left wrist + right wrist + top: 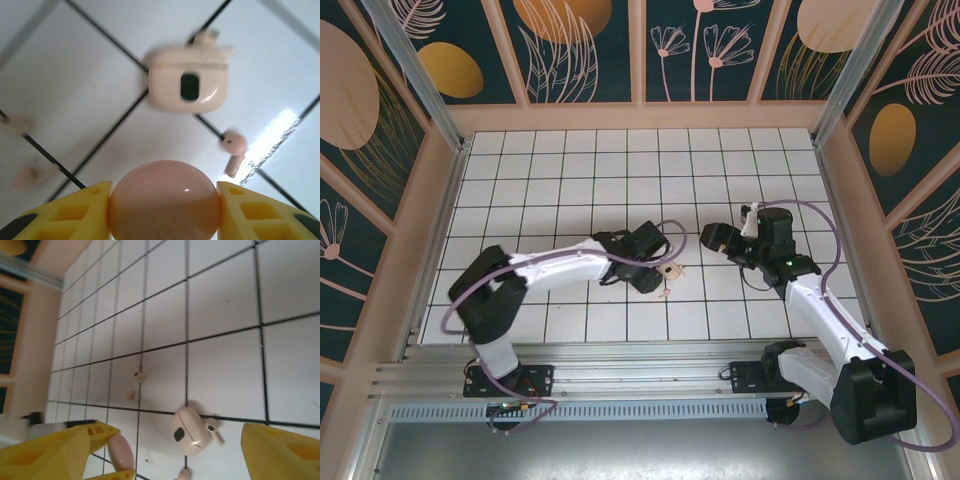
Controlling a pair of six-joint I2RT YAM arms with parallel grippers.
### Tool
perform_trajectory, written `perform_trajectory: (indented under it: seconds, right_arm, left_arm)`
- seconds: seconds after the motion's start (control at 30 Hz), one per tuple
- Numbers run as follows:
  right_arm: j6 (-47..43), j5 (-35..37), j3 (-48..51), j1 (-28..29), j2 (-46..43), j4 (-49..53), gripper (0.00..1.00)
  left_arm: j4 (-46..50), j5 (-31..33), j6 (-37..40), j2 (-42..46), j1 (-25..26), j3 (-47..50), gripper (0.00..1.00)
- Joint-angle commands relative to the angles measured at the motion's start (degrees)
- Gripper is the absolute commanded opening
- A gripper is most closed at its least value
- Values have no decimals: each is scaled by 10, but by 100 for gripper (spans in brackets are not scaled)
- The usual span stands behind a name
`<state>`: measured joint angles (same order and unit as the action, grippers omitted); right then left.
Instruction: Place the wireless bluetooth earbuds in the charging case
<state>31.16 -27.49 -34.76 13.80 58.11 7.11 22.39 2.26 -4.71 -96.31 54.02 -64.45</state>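
Observation:
My left gripper [164, 212] is shut on a round salmon-pink object that hovers low over the tiles. In the right wrist view the same object [120, 451] shows as an oval between the left fingers [102, 432]. One stemmed earbud [233, 146] lies just ahead of it on a grid line. The other earbud [213, 429] rests against the cream charging case with a dark centre. My right gripper [165, 442] stands open above this group, its jaws wide apart with nothing between them. From above, the left gripper [655, 272] and right gripper [715, 238] sit close together.
The cream charging case with the dark centre [187, 85] lies on a grid crossing between the two grippers. Two tiny pink bits [139, 375] [131, 395] lie further out on the tiles. A peach wall [640, 115] bounds the far side of the white grid floor [570, 170].

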Motion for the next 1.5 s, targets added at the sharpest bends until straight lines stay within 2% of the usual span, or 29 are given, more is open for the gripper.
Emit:
perform_trajectory:
  seconds: [0.0,0.13,0.27,0.43,0.57,0.87,1.47]
  right_arm:
    - [-43,-57,-14,-11,-1,-60,78]
    - [-62,-86,0,-27,-8,-91,76]
    - [-77,-188,20,-64,-20,-132,74]
    - [-92,-289,19,-79,-47,-145,66]
    - [-112,-332,19,-78,-52,-123,60]
    - [-146,-343,-9,-37,-20,-87,53]
    - [-183,-353,-57,15,71,-75,49]
  left_arm:
    - [-179,12,98,60,0,35,42]
    - [-258,2,135,91,0,63,40]
    - [-335,-17,183,110,0,105,40]
    - [-348,-38,209,102,-1,102,39]
    - [-342,-46,218,97,0,91,39]
    - [-341,-78,222,96,0,73,39]
    - [-341,-106,214,106,0,64,39]
